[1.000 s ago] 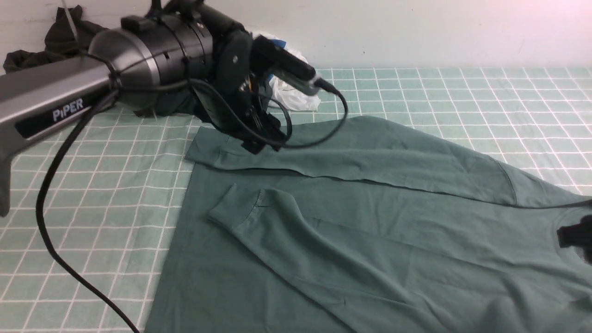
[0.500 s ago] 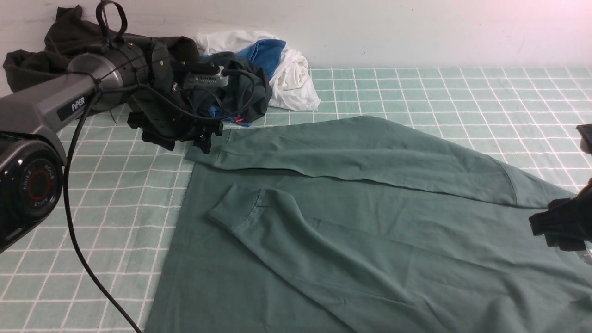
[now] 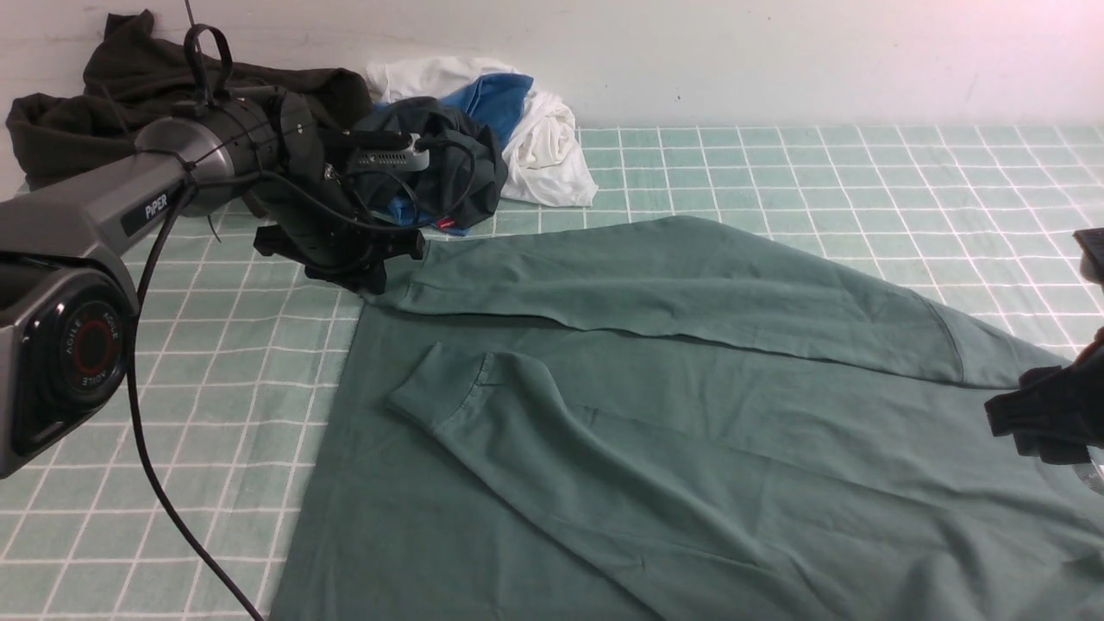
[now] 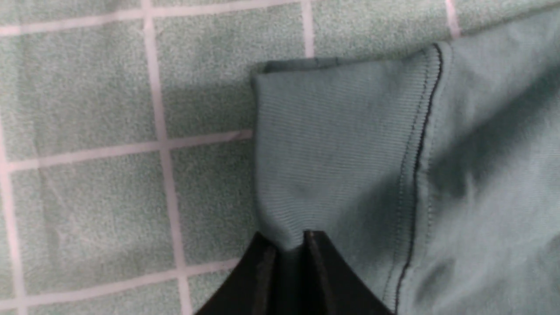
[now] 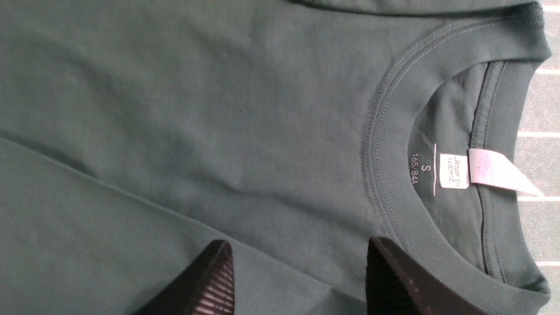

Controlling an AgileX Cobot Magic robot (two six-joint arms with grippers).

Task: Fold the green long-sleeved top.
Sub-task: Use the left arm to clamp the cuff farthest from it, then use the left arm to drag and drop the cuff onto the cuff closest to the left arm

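Now the left gripper (image 4: pixel 286 238) has just pinched the cuff (image 4: pixel 332 140) of the green long-sleeved top (image 3: pixel 690 414), probably to fold; right gripper (image 5: pixel 297 258) jaws spread.

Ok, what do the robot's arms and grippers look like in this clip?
The left arm is a grey metal link with white "PiPER" lettering on a black strip, a black joint cap with a red ring, and a black cable running along it. The left gripper is black and tapered. The right gripper is black too, with ribbed pads.

Top (image 3: pixel 690 414) & right gripper (image 3: pixel 1039 423) cut off at front-view edge.
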